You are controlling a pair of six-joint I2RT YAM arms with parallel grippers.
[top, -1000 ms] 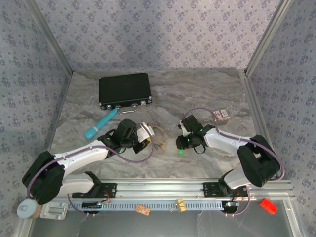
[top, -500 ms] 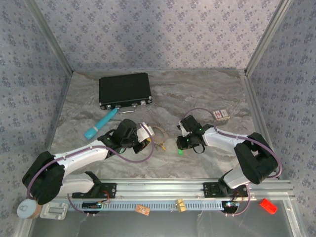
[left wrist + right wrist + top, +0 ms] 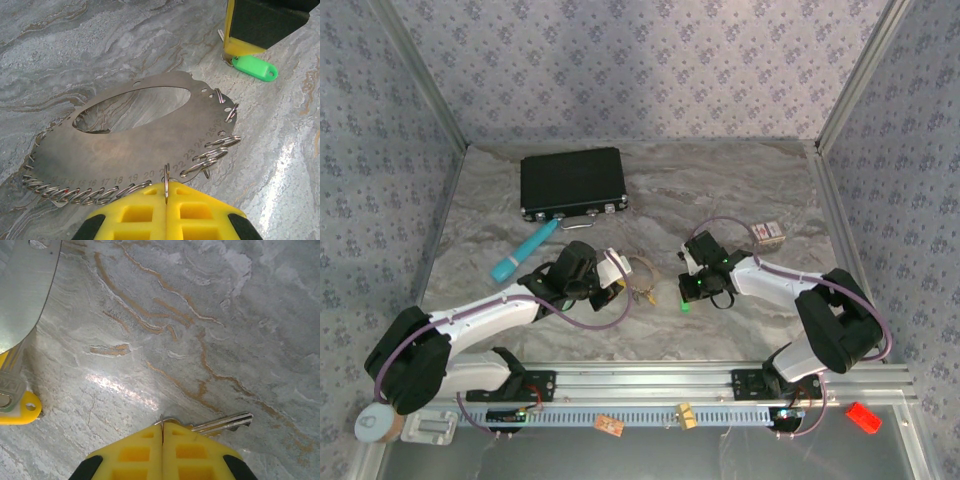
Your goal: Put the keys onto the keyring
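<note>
Marble tabletop (image 3: 720,190); right pincer (image 3: 163,434) newly clenched on, seemingly, a key (image 3: 226,422); left pincer (image 3: 167,189) on keyring (image 3: 130,145).

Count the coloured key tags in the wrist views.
2. The green tag lies on the table at the top right of the left wrist view. The yellow tag is cut off at the left edge of the right wrist view. Others may be hidden.

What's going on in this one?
The left gripper is shut on a small ring at the edge of the keyring, a flat metal plate held up above the marble table. The right gripper is shut on a key with a green tag, down at the table beside the plate. The key is not yet on a ring.
</note>
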